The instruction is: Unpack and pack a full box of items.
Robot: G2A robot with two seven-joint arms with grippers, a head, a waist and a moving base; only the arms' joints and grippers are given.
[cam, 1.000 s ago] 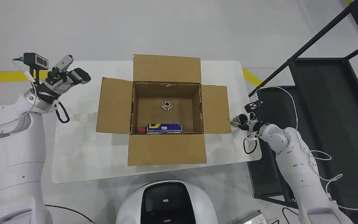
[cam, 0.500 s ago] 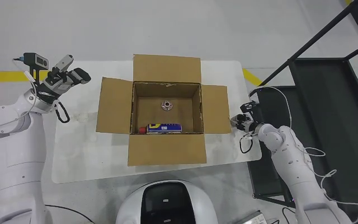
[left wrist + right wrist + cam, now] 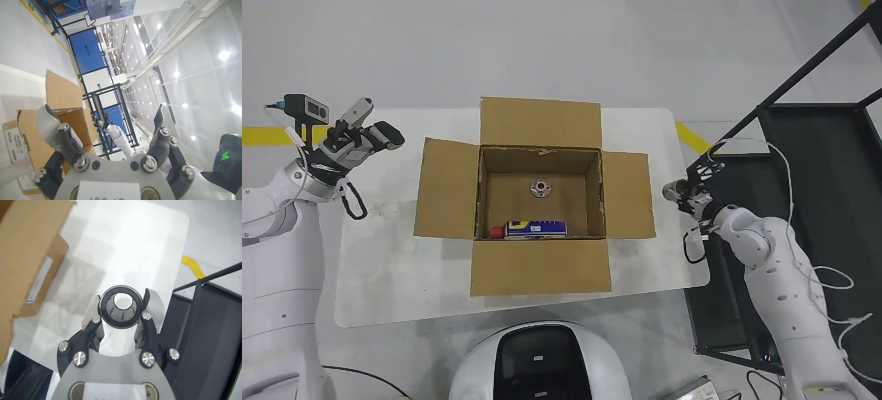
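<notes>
The right gripper [image 3: 122, 301] is clamped on a black bearing sleeve [image 3: 117, 323] just beyond the right flap of the box [image 3: 627, 195], its bore aimed toward the table [image 3: 132, 247]. The left gripper [image 3: 380, 135] hangs spread and empty, well off the box's left flap, so the right arm is nearer.

A barcode label [image 3: 13, 144] sits on the box [image 3: 28, 121], its print unreadable.
</notes>
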